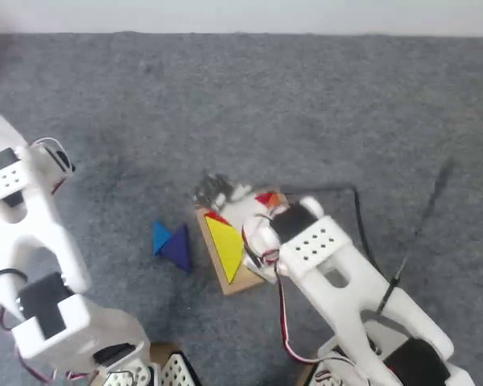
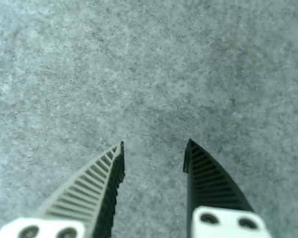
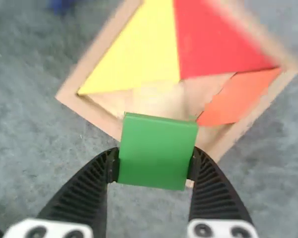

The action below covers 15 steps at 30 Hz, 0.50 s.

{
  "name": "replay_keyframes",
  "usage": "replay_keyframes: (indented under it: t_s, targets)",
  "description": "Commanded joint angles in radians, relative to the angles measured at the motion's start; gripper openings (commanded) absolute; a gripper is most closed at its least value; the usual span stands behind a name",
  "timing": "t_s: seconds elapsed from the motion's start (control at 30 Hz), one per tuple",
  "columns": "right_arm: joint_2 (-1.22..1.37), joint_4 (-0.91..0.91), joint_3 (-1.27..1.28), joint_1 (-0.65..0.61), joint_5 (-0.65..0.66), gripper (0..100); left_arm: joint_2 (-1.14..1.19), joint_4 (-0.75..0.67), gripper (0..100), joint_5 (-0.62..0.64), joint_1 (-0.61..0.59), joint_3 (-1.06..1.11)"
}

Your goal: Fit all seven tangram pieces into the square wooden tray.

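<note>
My right gripper is shut on a green square piece, held just above the near corner of the square wooden tray. Inside the tray lie a yellow triangle, a red triangle and an orange piece; bare wood shows between them. From above, the tray with its yellow triangle sits mid-table, partly under the right arm. A blue triangle and a dark blue piece lie on the carpet left of the tray. My left gripper is open over bare carpet.
Grey carpet covers the table, with wide free room behind and left of the tray. A black cable runs on the right past the right arm. The left arm's white body stands at the near left edge.
</note>
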Motion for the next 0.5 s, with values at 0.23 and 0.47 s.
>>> replay_keyframes:
  t_s: [0.23,0.47]
  targets:
    - [0.223,-0.239,0.032,0.015,0.012,9.1,-0.02,0.008,20,-0.008,0.005,-0.007]
    - [0.326,-0.248,-0.048,0.015,0.075,22.9,-0.02,0.008,20,-0.008,0.005,-0.008]
